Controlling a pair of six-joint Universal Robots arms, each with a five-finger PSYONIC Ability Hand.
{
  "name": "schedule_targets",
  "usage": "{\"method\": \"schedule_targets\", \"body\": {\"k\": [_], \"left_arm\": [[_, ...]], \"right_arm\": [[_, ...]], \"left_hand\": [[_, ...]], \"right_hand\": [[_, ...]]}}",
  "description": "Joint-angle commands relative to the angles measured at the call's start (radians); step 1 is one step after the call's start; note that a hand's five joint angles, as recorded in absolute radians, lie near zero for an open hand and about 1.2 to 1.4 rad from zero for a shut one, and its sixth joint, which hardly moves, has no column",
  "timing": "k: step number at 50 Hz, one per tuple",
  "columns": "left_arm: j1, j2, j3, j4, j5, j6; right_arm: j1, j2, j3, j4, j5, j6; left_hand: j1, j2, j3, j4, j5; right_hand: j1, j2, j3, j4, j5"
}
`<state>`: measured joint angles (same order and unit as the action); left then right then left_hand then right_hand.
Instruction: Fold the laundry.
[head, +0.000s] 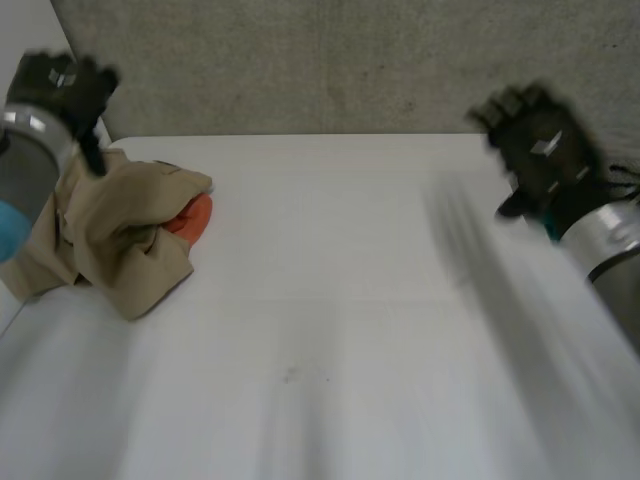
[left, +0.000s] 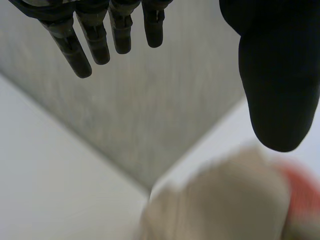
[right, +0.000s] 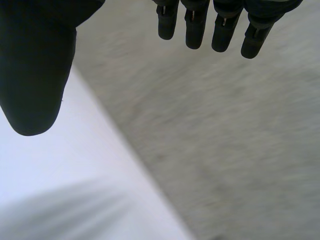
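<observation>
Tan cloth below left hand, clear of straight fingers.

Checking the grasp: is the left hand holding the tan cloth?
No, the left hand is open and empty, above the tan cloth.

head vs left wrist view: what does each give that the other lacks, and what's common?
Head view adds: the right hand, up over the table's right side, and how the crumpled tan cloth sits near the table's far-left corner.
Left wrist view adds: the palm side of the left hand, with its fingers straight, apart from the thumb and holding nothing.
Both: the tan cloth, the orange item tucked against it, the white table and the grey surface beyond it.
</observation>
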<state>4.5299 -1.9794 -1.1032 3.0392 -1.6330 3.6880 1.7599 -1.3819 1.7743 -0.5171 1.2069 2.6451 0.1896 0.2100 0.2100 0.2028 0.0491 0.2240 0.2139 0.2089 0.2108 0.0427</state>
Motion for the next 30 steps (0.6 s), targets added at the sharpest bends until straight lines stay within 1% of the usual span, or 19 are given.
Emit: {"method": "schedule_targets", "body": {"k": [1,3,4,8,10,11,12,13,14,15,18,21,22,25,26,28,29,30], "left_arm": [[0.155,-0.226,-0.015,0.114,0.041,0.124],[0.166,-0.278,0.012,0.147,0.062,0.125],[0.17,-0.329,0.04,0.174,0.086,0.124],[0.198,-0.438,0.092,0.211,0.157,0.129],[0.212,-0.467,0.105,0.213,0.183,0.127],[0.213,-0.484,0.112,0.214,0.203,0.126],[0.212,-0.486,0.114,0.217,0.211,0.122],[0.209,-0.484,0.114,0.22,0.219,0.113],[0.206,-0.483,0.114,0.225,0.225,0.109],[0.19,-0.458,0.109,0.246,0.229,0.096],[0.131,-0.325,0.074,0.294,0.231,0.009],[0.095,-0.227,0.036,0.334,0.234,-0.066],[0.071,-0.17,0.017,0.358,0.239,-0.116],[0.025,-0.076,0.002,0.374,0.248,-0.198],[-0.01,-0.028,-0.001,0.375,0.258,-0.245],[-0.052,0.017,-0.003,0.375,0.277,-0.298],[-0.093,0.052,-0.004,0.374,0.301,-0.346],[-0.115,0.065,-0.006,0.374,0.314,-0.368]], "right_arm": [[0.041,0.135,0.031,0.097,0.02,-0.097],[0.039,0.15,0.033,0.106,0.031,-0.115],[0.038,0.155,0.034,0.111,0.034,-0.122],[0.032,0.156,0.05,0.115,0.04,-0.139],[0.029,0.158,0.057,0.115,0.039,-0.139],[0.027,0.158,0.06,0.115,0.039,-0.139],[0.026,0.158,0.063,0.115,0.039,-0.139],[0.024,0.158,0.07,0.115,0.039,-0.139],[0.023,0.158,0.073,0.115,0.039,-0.14],[0.021,0.156,0.077,0.115,0.04,-0.14],[0.018,0.147,0.083,0.115,0.043,-0.14],[0.018,0.142,0.088,0.115,0.045,-0.14],[0.018,0.141,0.088,0.115,0.045,-0.14],[0.018,0.135,0.088,0.115,0.046,-0.14],[0.018,0.132,0.088,0.114,0.048,-0.14],[0.016,0.124,0.088,0.112,0.049,-0.139],[0.016,0.121,0.088,0.112,0.051,-0.137],[0.015,0.119,0.088,0.111,0.056,-0.137]], "left_hand": [[-0.014,-0.035,-0.035,-0.027,-0.048],[-0.014,-0.035,-0.035,-0.027,-0.048],[-0.014,-0.035,-0.035,-0.027,-0.048],[0.018,-0.002,-0.003,0.005,-0.016],[0.12,0.1,0.1,0.107,0.086],[0.374,0.353,0.353,0.36,0.34],[0.556,0.536,0.536,0.543,0.522],[0.808,0.788,0.788,0.795,0.774],[1.107,1.087,1.087,1.094,1.073],[1.206,1.185,1.185,1.192,1.172],[1.207,1.186,1.186,1.193,1.173],[1.207,1.186,1.186,1.193,1.173],[1.207,1.186,1.186,1.193,1.173],[1.207,1.186,1.186,1.193,1.173],[1.207,1.186,1.186,1.193,1.173],[1.207,1.186,1.186,1.193,1.173],[1.207,1.186,1.186,1.193,1.173],[1.207,1.186,1.186,1.193,1.173]], "right_hand": [[-0.049,-0.039,-0.034,-0.036,-0.043],[-0.049,-0.039,-0.034,-0.036,-0.043],[-0.049,-0.039,-0.034,-0.036,-0.043],[-0.049,-0.039,-0.034,-0.036,-0.043],[-0.049,-0.039,-0.034,-0.036,-0.043],[-0.049,-0.039,-0.034,-0.036,-0.043],[-0.049,-0.039,-0.034,-0.036,-0.043],[-0.049,-0.039,-0.034,-0.036,-0.043],[-0.049,-0.039,-0.034,-0.036,-0.043],[-0.049,-0.039,-0.034,-0.036,-0.043],[-0.049,-0.039,-0.034,-0.036,-0.043],[-0.049,-0.039,-0.034,-0.036,-0.043],[-0.049,-0.039,-0.034,-0.036,-0.043],[-0.049,-0.039,-0.034,-0.036,-0.043],[-0.049,-0.039,-0.034,-0.036,-0.043],[-0.049,-0.039,-0.034,-0.036,-0.043],[-0.049,-0.039,-0.034,-0.036,-0.043],[-0.049,-0.039,-0.034,-0.036,-0.043]]}}
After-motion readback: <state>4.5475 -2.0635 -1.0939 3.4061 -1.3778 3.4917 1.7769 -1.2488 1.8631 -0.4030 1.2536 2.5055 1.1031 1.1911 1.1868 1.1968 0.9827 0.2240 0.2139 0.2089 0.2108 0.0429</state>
